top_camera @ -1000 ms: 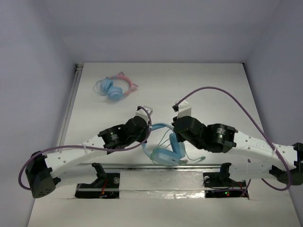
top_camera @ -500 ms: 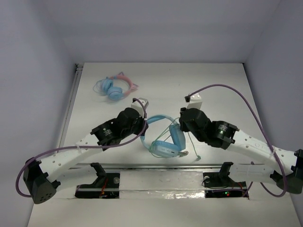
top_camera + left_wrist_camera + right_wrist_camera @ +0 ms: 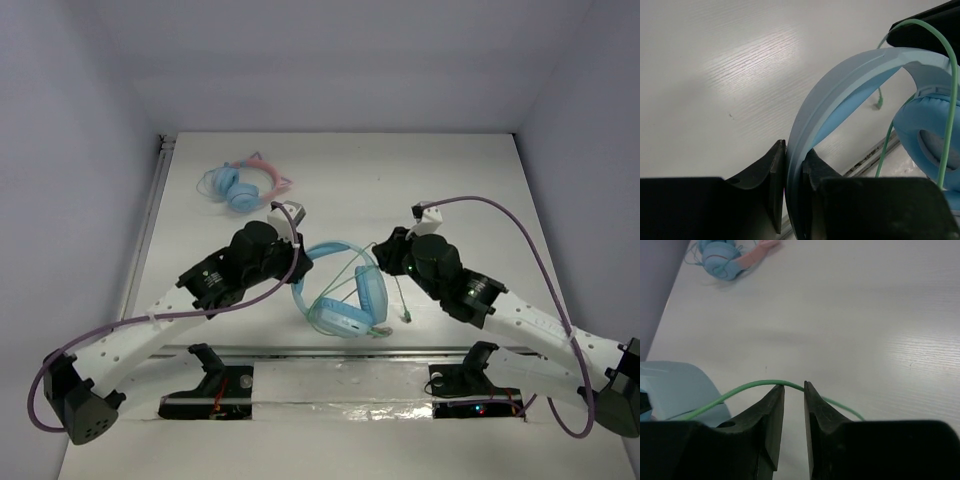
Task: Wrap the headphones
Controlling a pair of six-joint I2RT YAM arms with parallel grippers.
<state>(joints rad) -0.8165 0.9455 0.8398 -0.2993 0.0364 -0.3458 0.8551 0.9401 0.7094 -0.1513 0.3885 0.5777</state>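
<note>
Both wrists have drawn back from the rail (image 3: 300, 351) that runs along the near edge of the table (image 3: 450, 180). The left arm has lifted and turned the headphones (image 3: 345, 295) with it, and the right arm has moved away from the rail and a little lower.

The left gripper (image 3: 794, 165) pinches the light-blue headband (image 3: 840, 85) edge-on, jaws pressed against both faces of it. This holds the headphones just beyond the middle of the rail, one ear cup (image 3: 340, 320) low and close to it, the other (image 3: 375, 293) a little farther off. The right gripper (image 3: 794, 390) sits beside the headphones on the side away from the rail. Its jaws stand a narrow gap apart, and the pale-green cable (image 3: 750, 387) arches across right at their tips. The gap looks wider than the cable, so I judge it as resting there, not clamped.

The wrap looks partly done. A few loose green loops cross the band and the cups, slack and uneven, not snug. The plug end (image 3: 405, 320) hangs free to the right of the headphones, with a stretch of cable trailing up from it. What seems left is to take up that tail, wind it around the headphones and settle the end so that it stays.

A smaller blue-and-pink cat-ear pair (image 3: 243, 185) lies well beyond the rail, toward its left end, out of the way.
</note>
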